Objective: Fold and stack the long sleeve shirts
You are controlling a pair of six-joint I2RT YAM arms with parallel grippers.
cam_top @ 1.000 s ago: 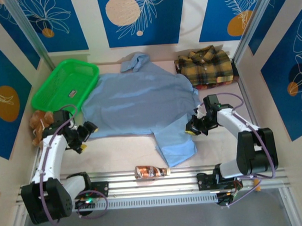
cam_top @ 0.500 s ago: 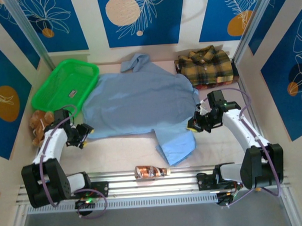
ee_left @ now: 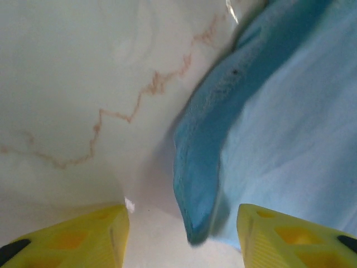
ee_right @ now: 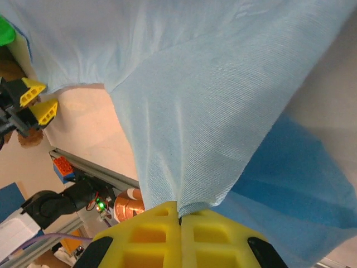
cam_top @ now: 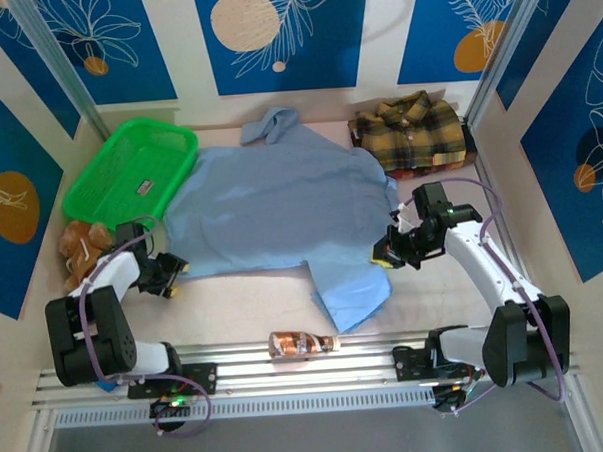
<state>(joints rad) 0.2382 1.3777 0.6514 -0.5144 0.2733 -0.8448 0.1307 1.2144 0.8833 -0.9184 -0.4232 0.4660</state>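
blue shirt [cam_top: 280, 202]: lies spread flat in the middle of the table, same spot as before.
plaid shirt [cam_top: 412, 131]: folded, back right corner.
left gripper [ee_left: 181, 223]: your fingers stand apart, closer than before, the blue shirt's corner between them.
right gripper [ee_right: 179, 215]: still pinching the blue shirt's edge.

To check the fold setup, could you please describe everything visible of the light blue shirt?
The light blue shirt is soft plain cloth, spread flat on the table, collar toward the right, one flap trailing toward the near edge. The right gripper pinches its right edge; the open left gripper straddles its left edge.
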